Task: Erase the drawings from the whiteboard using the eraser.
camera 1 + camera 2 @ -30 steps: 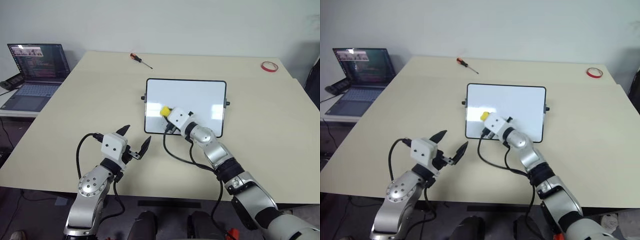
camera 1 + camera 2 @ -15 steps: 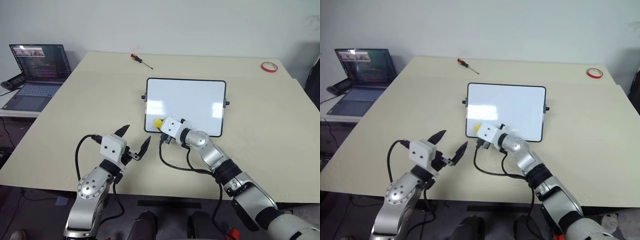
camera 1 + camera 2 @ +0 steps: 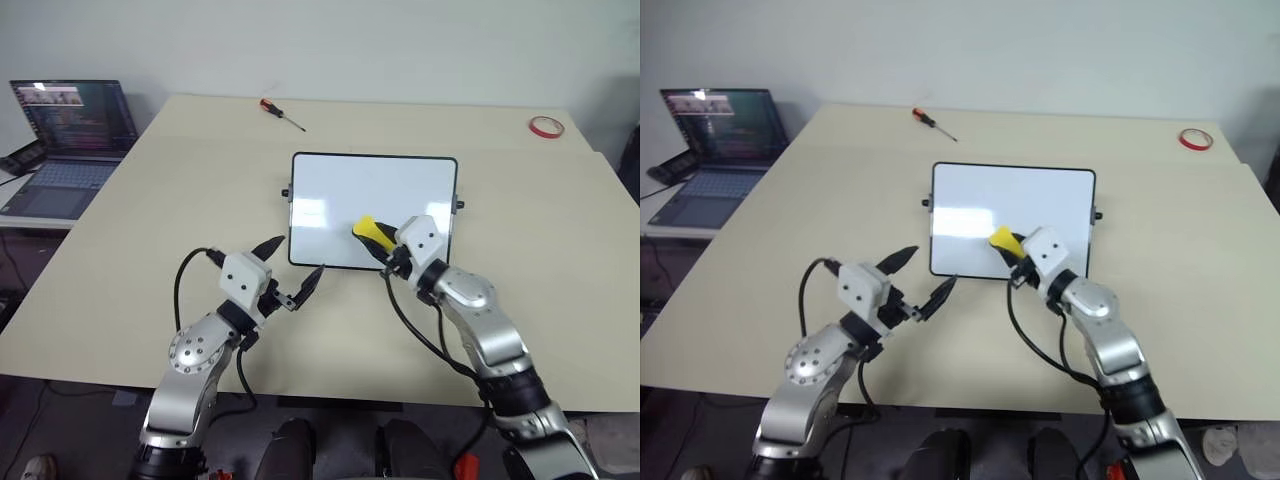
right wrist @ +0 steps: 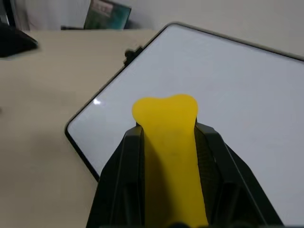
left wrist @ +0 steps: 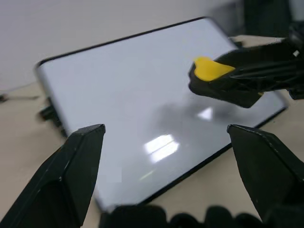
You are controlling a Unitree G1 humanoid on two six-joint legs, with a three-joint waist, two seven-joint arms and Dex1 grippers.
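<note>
The right arm reaches forward from the near edge of the table [image 3: 150, 200], bent at the elbow, its wrist angled inward toward the robot's left, so the right gripper [image 3: 381, 243] sits over the near right part of the whiteboard [image 3: 340, 190]. Its two black fingers are clamped on the eraser [image 3: 368, 230], whose yellow end sticks out past the fingertips toward the middle of the board. In the right wrist view the eraser [image 4: 168, 142] lies lengthwise between the fingers. The left arm comes up from the near left, forearm raised, and the left gripper [image 3: 290, 278] hangs just in front of the board's near left corner, its fingers spread wide with nothing between them. The board's white surface looks clean; I cannot make out any drawings on it.
</note>
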